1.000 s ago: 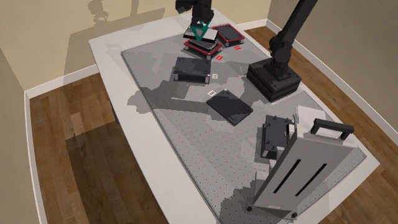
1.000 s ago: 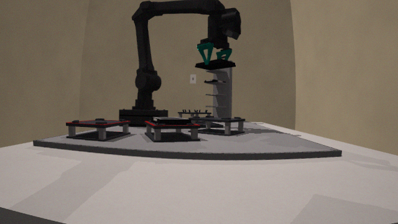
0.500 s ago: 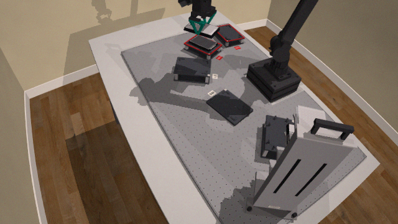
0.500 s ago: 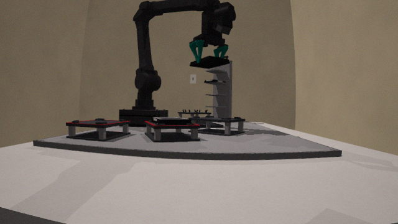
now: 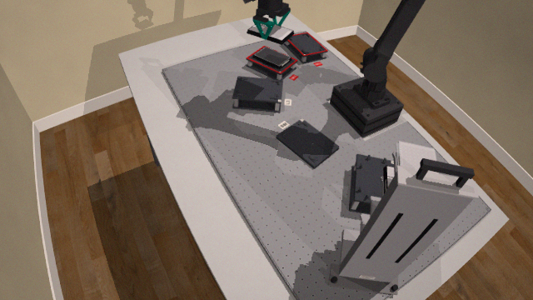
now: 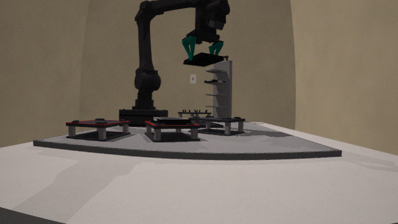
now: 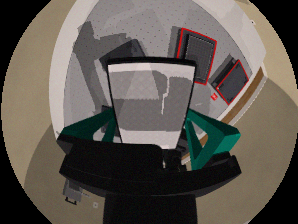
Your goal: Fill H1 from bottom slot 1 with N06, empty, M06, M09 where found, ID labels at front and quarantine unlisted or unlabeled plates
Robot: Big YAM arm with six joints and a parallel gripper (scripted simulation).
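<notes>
My gripper [image 5: 271, 26] is shut on a dark plate [image 5: 271, 33] with a pale top and holds it level, high in the air. In the exterior view the gripper [image 6: 203, 50] and plate [image 6: 203, 59] hang above the nearer part of the deck. The wrist view shows the plate [image 7: 152, 99] between the green fingers. Below, one red-rimmed quarantine nest [image 5: 271, 60] carries a plate; the other red-rimmed nest [image 5: 307, 45] is empty. The plate hotel [image 5: 400, 225] stands at the near right; in the exterior view one of its shelves [image 6: 212, 82] holds a dark plate.
A raised black nest [image 5: 256, 92] stands mid-deck and a flat black nest [image 5: 307, 142] lies nearer the hotel. A nest with upright pins [image 5: 368, 181] sits beside the hotel. The arm's base [image 5: 366, 106] is at the right edge of the deck.
</notes>
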